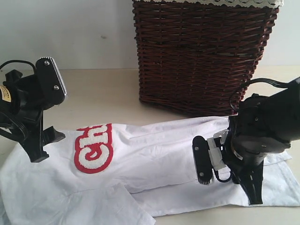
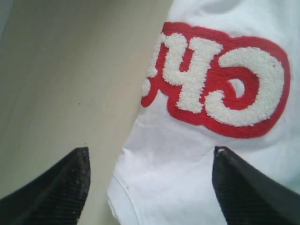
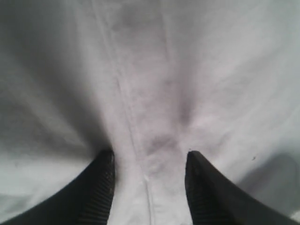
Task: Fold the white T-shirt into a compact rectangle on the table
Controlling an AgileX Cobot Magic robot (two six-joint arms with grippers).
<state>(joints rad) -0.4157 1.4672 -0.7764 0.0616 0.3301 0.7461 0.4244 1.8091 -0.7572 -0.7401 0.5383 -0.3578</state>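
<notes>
The table [image 1: 103,93] spreads beneath both claws, and the dark wicker basket [image 1: 201,56] stands just behind the right claw [image 1: 229,176], so we judge that a careless lift or swing on that side could knock the arm against the weave. The white T-shirt [image 1: 154,154] lies flat on the table as a long, partly folded band that runs from beneath one claw to beneath the other. Because it is thin and layered, a pinch that catches only the top layer would pull the layers apart and spoil the fold. If the two claws rise unevenly, the band would skew. The left claw [image 1: 49,146] hangs partly open well above the shirt's end. In its wrist view one fingertip sits over bare table and the other over cloth, with the shirt's edge running between them. If it comes straight down and closes here it may take only a sliver of hem, or slip off altogether. The red-outlined lettering [image 2: 218,84] lies just beyond its fingertips. The right claw's jaws stand partway apart, low on the cloth and astride a raised seam [image 3: 140,154]. The cloth puckers toward the gap, but we see nothing clamped.
</notes>
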